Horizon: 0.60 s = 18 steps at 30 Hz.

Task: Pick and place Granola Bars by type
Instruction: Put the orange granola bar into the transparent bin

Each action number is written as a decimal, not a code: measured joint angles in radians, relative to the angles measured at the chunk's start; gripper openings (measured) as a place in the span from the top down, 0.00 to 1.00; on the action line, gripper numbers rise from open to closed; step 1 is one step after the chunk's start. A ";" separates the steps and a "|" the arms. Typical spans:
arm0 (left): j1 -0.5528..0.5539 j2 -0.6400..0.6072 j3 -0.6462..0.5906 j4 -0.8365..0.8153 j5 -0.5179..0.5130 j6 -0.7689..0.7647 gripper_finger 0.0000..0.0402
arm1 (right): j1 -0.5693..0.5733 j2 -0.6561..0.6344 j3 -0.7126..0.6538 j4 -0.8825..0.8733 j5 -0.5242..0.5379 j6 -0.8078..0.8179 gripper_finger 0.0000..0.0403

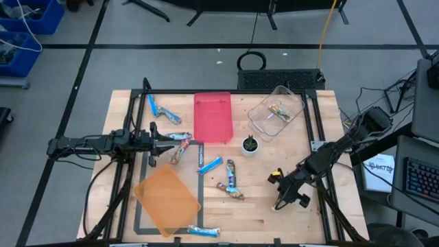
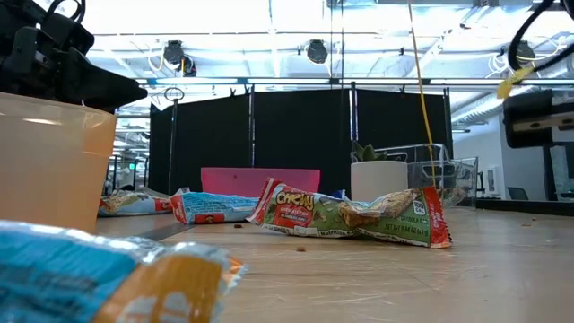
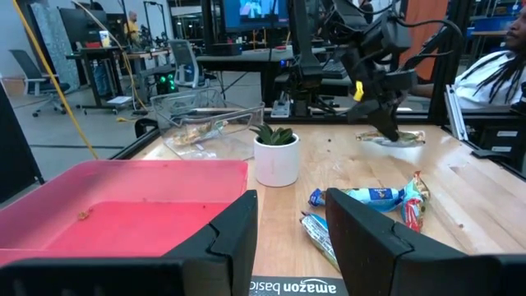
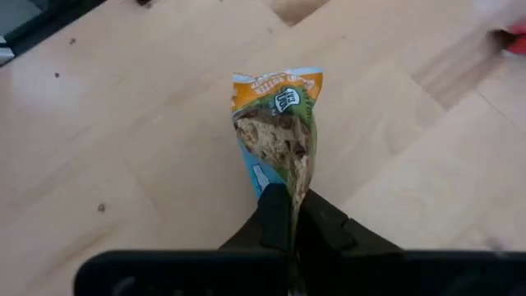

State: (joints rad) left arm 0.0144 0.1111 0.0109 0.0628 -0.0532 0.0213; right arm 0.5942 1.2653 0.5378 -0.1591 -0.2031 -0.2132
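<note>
Blurred blue-and-orange bar point(image 2: 99, 278) cut off by the low view's edge, wording unreadable.

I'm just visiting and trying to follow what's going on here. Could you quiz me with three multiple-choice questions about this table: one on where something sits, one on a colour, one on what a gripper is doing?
1. The small potted plant stands:
A. inside the orange tray
B. between the pink tray and the clear tray
C. off the table

2. The tray near the left gripper at the table's front is:
A. orange
B. green
C. black

3. The right gripper is:
A. wide open
B. pinching a snack bar
C. holding the plant

Answers: 1 B, the overhead view shows it between them. 2 A, the orange tray lies there. 3 B, its wrist view shows the wrapper clamped.
</note>
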 joint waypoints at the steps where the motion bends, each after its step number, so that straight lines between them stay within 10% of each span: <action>1: 0.000 0.000 0.000 0.000 0.000 0.000 0.63 | -0.005 -0.014 0.011 -0.034 0.016 0.009 0.99; 18: 0.000 0.000 0.000 0.000 0.000 0.000 0.63 | -0.325 -0.234 0.471 -0.711 0.394 0.090 1.00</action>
State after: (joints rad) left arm 0.0143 0.1111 0.0109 0.0631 -0.0532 0.0216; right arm 0.2692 1.0311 1.0092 -0.8698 0.1905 -0.1232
